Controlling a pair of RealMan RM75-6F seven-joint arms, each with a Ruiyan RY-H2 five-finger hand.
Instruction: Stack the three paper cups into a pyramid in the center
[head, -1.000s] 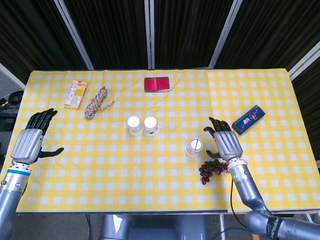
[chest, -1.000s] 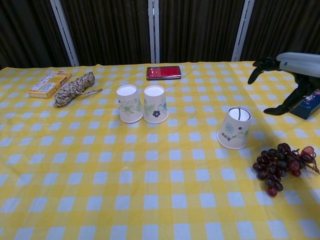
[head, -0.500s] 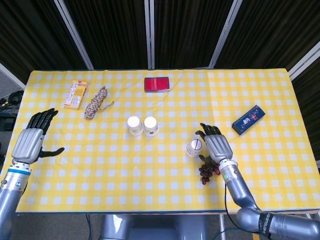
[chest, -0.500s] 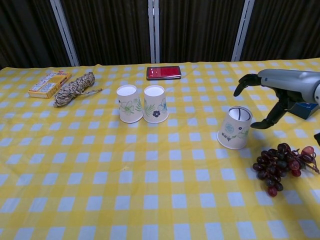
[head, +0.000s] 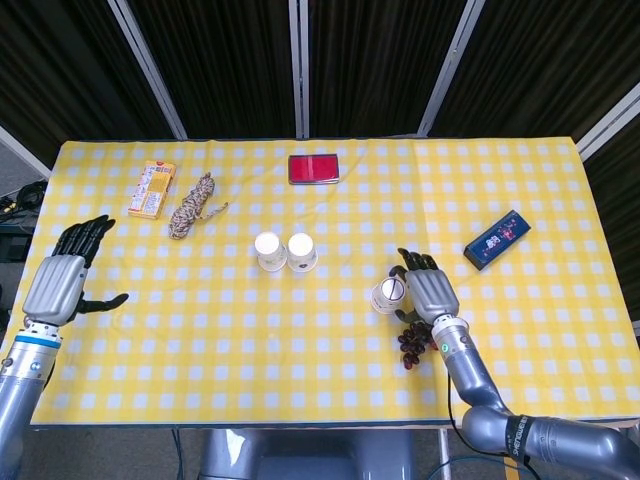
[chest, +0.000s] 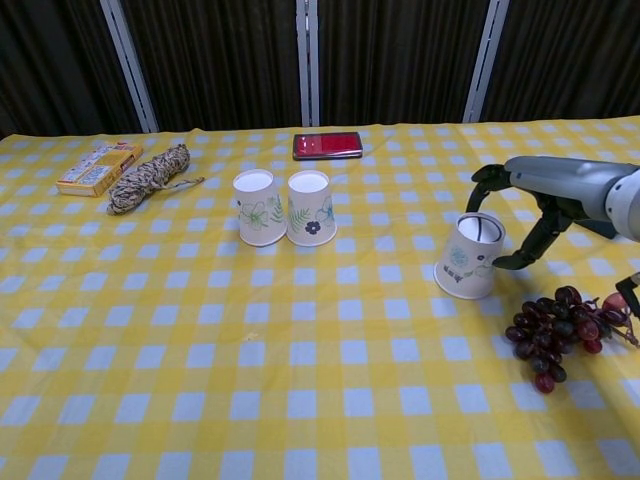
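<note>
Paper cup number three (chest: 468, 256) sits upside down right of the touching pair (chest: 286, 207) at centre, with the right hand (chest: 540, 190) spread around it but not visibly gripping, so closing on it for the lift looks next; the left hand (head: 68, 280) hangs spread, idle

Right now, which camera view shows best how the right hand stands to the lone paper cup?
The chest view: the right hand arches over the lone paper cup, its fingers apart. The head view shows them only from above, crowded together.
</note>
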